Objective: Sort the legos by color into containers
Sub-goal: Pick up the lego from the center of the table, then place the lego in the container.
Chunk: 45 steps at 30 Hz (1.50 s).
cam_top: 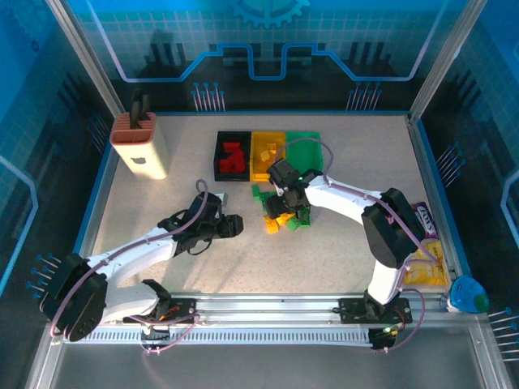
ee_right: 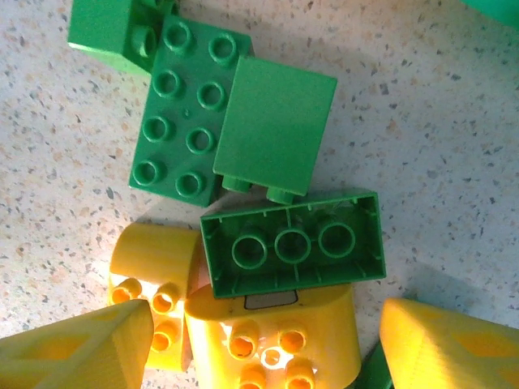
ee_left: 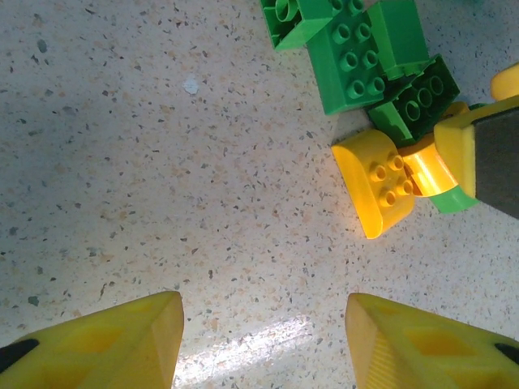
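Top external: the right gripper (cam_top: 285,209) is hanging over the loose legos (cam_top: 280,220); its tips are hiding behind its own wrist, so the opening is unreadable here; the left gripper (cam_top: 233,226) is sitting low, well to the left of that pile, too dark to read. The black bin (cam_top: 231,175), yellow bin (cam_top: 261,176) and green bin (cam_top: 304,134) are standing in a row just beyond the right gripper, with red bricks (cam_top: 235,156) in the black one; the speckled table (cam_top: 357,154) is lying inside blue-lit panels.

Left wrist: both fingers (ee_left: 122,340) are running off the bottom edge; the left gripper (ee_left: 263,340) is partly open, with bare table between. Green bricks (ee_left: 357,57) and a rounded yellow brick (ee_left: 377,182) are lying ahead and to the right; a yellow part with a dark face (ee_left: 478,154) is entering at the right edge, cut off.

Right wrist: the fingertips (ee_right: 81,352) are being cropped below; the right gripper (ee_right: 268,352) is spread, straddling a studded yellow brick (ee_right: 276,340) with a gap on either side; contact cannot be told. An upturned green brick (ee_right: 292,247) is lying just ahead.
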{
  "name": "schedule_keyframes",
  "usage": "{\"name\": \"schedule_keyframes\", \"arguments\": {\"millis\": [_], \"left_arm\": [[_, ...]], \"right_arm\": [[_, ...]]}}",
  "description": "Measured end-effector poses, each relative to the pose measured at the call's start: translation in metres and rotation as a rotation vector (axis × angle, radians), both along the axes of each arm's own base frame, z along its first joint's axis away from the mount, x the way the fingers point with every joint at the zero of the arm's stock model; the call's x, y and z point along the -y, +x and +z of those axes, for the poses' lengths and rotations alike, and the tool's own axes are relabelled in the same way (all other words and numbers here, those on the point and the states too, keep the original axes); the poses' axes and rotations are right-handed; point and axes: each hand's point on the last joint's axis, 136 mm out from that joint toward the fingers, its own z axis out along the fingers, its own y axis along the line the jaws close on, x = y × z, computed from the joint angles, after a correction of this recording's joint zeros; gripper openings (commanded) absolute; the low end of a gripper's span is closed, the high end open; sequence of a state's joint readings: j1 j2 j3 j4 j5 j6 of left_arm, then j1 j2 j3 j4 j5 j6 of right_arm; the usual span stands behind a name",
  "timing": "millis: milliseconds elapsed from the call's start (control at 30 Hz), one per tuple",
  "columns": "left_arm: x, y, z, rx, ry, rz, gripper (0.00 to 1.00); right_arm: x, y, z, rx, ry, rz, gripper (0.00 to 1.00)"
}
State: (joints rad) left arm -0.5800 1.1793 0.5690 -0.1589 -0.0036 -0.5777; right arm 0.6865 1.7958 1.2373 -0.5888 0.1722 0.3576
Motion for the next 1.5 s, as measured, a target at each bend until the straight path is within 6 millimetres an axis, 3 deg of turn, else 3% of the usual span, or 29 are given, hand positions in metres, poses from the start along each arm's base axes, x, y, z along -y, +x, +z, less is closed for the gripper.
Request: {"name": "schedule_keyframes", "arguments": {"millis": [233,633,800,1000,1100,1200,1500], "left_arm": [[0.001,0.002,0.0,-0.002,0.001,-0.001,0.56],[0.006,0.003,0.0,-0.004,0.003,-0.012,0.56],[0.006,0.003,0.0,-0.003,0.003,-0.012,0.55],[0.008,0.005,0.001,-0.002,0.003,-0.013,0.55],[0.01,0.008,0.003,0.0,0.003,-0.014,0.55],[0.011,0.009,0.002,-0.002,0.004,-0.015,0.55],[0.011,0.008,0.004,0.004,0.006,-0.016,0.55]], "right_arm": [[0.008,-0.012,-0.015,-0.034,-0.027,0.002,0.75],[0.005,-0.02,-0.031,-0.066,-0.024,0.014,0.69],[0.003,-0.019,-0.031,-0.065,-0.021,0.008,0.6],[0.002,-0.023,-0.028,-0.07,-0.023,0.011,0.59],[0.001,-0.024,-0.017,-0.056,-0.02,0.016,0.59],[-0.003,-0.013,0.007,-0.009,0.007,0.01,0.59],[-0.016,0.056,0.079,0.147,0.131,-0.049,0.59]]}}
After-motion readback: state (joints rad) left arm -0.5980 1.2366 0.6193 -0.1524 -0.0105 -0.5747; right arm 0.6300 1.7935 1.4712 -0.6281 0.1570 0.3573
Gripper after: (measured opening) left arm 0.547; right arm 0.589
